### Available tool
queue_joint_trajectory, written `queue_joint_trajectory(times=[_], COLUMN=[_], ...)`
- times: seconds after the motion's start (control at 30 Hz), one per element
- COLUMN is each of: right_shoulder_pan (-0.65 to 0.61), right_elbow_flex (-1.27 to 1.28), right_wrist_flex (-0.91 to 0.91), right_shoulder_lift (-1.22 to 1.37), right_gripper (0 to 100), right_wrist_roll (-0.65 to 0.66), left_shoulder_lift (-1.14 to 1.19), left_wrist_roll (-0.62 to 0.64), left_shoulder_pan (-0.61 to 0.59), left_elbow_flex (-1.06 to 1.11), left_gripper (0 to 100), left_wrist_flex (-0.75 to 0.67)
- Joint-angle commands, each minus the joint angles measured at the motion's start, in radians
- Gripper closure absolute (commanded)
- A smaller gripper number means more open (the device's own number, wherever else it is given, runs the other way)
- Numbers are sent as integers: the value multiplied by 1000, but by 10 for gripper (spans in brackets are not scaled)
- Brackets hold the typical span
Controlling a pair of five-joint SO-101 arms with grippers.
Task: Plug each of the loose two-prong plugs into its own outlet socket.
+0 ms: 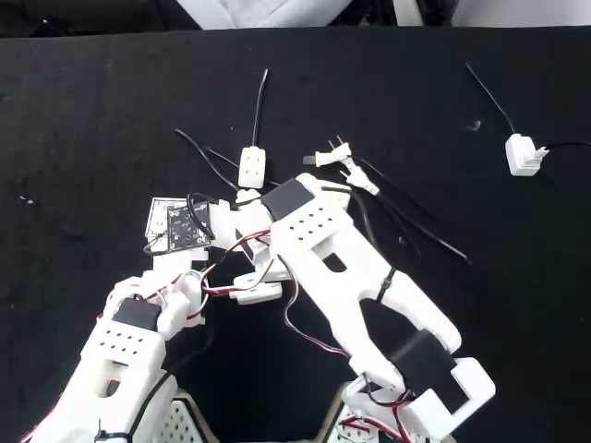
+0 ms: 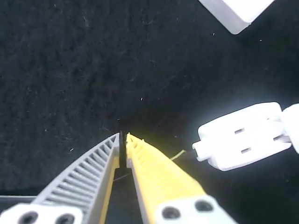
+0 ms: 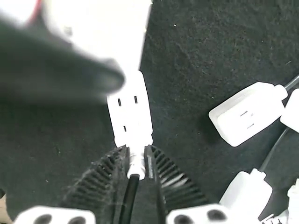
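Two grips we see: right pincer [image 3: 137, 151] clamps the outlet socket [image 3: 131, 112] by its neck, left pincer [image 2: 123, 136] pinches a black cord [image 2: 122, 156]

A table [image 1: 83, 111] covered in black cloth is seen. Near its middle a white outlet socket [image 1: 251, 167] is laid flat, slots up, and a thin black cord [image 1: 261, 97] is run from its far end toward the far edge. Just right of the socket, two white loose plugs [image 1: 328, 158] are laid close together, with black cords [image 1: 420, 226] trailed from them to the near right. Well apart, at the far right, a white adapter [image 1: 523, 154] is set, with thin black cords beside it.
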Motion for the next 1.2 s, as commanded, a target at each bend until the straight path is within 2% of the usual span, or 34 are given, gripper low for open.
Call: queue_joint_trajectory(times=[0.0,0.23,1.0,1.17], right_shoulder_pan=[-9,-9,-9,-9], right_elbow_flex=[7,7,18,19], right_wrist_flex=[15,15,23,0], right_shoulder_lift=[-38,-38,-38,-38], right_gripper=[988,988,988,988], right_wrist_roll=[-68,-117,-121,-163], left_shoulder_lift=[-17,-17,-17,-17], left_wrist_roll=[-8,-8,-8,-8], left_shoulder_pan=[-1,-1,1,1], left_elbow_flex=[-15,-16,-16,-16], left_gripper=[963,963,963,963], left_wrist_flex=[-12,-12,-12,-12])
